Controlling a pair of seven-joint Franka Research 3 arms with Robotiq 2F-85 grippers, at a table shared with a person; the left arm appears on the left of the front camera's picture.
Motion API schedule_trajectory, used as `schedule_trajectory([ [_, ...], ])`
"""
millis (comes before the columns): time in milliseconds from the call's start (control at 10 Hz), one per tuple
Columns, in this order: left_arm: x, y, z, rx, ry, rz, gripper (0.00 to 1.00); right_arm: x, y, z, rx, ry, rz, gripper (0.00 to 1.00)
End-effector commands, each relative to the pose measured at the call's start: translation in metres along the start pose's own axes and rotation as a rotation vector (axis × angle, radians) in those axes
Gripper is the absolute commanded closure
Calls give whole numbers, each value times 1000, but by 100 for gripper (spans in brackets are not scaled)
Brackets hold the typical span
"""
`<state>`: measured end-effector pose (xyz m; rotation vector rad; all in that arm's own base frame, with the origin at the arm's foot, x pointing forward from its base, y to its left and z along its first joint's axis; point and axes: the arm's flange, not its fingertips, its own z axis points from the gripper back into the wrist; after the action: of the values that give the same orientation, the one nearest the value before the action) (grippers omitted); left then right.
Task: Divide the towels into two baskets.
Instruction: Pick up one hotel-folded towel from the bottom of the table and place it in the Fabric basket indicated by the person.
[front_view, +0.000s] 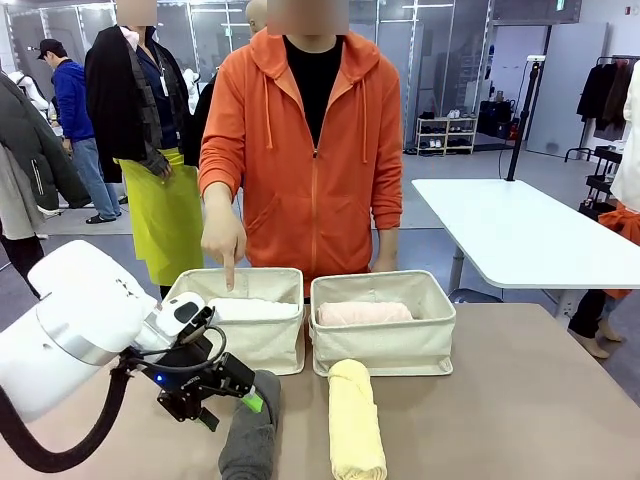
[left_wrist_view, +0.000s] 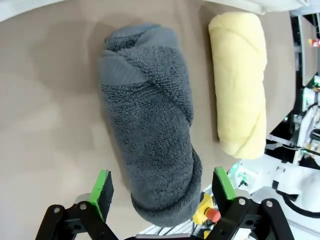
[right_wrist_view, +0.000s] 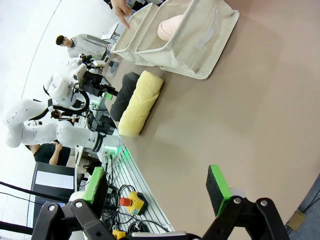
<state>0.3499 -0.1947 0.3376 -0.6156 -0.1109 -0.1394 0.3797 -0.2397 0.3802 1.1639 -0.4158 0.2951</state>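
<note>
The towels lie in four places. A white towel (front_view: 250, 310) lies in the left basket (front_view: 268, 350). A pale pink towel (front_view: 364, 313) lies in the right basket (front_view: 385, 350). The two cream baskets stand side by side on the brown table (front_view: 520, 400), just in front of a person in an orange hoodie.

The other two rolls lie on the table on the robot's side of the baskets, near each other and roughly parallel. The dark grey towel (front_view: 250, 440) is in front of the left basket. The pale yellow towel (front_view: 355, 425) is in front of the right basket, with its far end close to the basket's wall.

The left gripper (left_wrist_view: 163, 186) is above one end of the grey roll. Its jaws are spread wide, with one green pad on each side of the roll, and they are not clamped on it. The right gripper (right_wrist_view: 156, 182) is also spread wide and holds nothing, over bare tabletop well apart from the towels.

The person's hand (front_view: 224, 238) points one finger down into the left basket.
</note>
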Motion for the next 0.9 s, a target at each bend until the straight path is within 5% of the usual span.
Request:
schedule_trajectory([
  [0, -62, 21, 0, 4, -54, 11, 0, 1, 4, 1, 6, -6, 5, 0],
  [800, -53, 29, -30, -59, -113, 15, 0, 1, 4, 1, 6, -6, 5, 0],
])
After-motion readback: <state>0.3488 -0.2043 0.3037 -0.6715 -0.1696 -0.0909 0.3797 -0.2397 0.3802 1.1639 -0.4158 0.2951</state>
